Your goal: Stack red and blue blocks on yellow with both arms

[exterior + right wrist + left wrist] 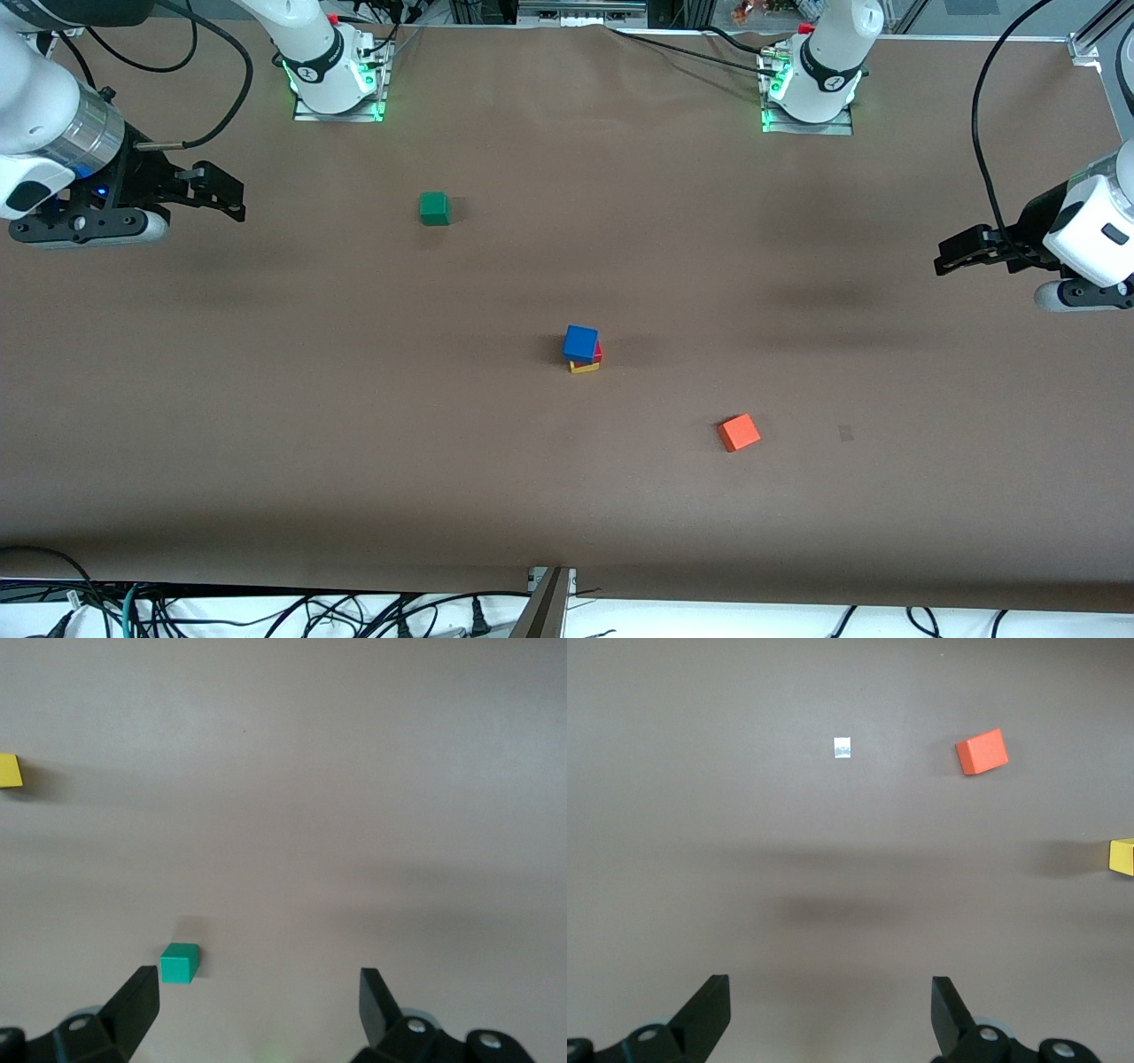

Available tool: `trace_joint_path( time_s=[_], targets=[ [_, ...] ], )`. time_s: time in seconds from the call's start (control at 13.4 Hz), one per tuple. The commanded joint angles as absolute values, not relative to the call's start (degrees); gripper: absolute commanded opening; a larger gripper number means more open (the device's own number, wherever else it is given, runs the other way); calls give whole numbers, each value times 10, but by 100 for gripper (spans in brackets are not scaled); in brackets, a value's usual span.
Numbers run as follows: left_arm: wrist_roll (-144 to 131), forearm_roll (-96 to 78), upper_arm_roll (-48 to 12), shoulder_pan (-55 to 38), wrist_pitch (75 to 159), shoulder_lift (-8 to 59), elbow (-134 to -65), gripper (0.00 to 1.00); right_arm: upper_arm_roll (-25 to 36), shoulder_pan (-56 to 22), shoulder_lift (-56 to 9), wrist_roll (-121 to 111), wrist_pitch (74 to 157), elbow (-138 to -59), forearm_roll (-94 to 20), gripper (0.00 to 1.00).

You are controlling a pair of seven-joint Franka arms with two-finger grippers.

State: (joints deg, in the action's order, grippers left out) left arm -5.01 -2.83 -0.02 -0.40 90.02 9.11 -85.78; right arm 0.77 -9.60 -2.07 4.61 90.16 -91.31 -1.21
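three cubes are seen stacked near the centre of the front view: the blue block (580, 342) is on top, the red block (598, 352) is seen as a thin edge under it, and the yellow cube (585, 367) is at the bottom, resting on the brown table (354, 425). the stack is slightly uneven, with the blue block shifted off the yellow cube's outline. a corner of the yellow cube is caught at the edge of each wrist view, at the middle right of the left wrist view (1123, 857) and at the upper left of the right wrist view (9, 771).

two other cubes are left apart from the stack. a green cube (434, 208) is seen in the upper middle of the front view, farther from the front camera than the stack, and an orange cube (738, 432) is seen lower in the frame, nearer to the front camera and toward the left arm's end of the table. a small pale mark (842, 748) is seen on the table near the orange cube.

the left gripper (946, 258) is held over bare table at the right edge of the front view, released, its fingers (709, 1005) spread wide with nothing between them. the right gripper (232, 197) is held over bare table at the upper left of the frame, likewise released and empty, its fingers (137, 1001) wide apart. both grippers are well apart from the stack.
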Motion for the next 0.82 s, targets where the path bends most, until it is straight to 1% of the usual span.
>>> trace_joint_path(
  time_s=[0.0, 0.3, 0.74],
  targets=[
    [-41, -16, -4, -4, 898, 105, -836, 100, 0, -91, -27, 40, 902, -886, 1, 100],
    [-40, -16, -3, -1, 898, 105, -835, 100, -1, -92, -34, 48, 911, -882, 4, 100],
    [-40, -16, -1, 1, 898, 105, -836, 100, 1, -94, -34, 48, 904, -883, 3, 100]
  ],
)
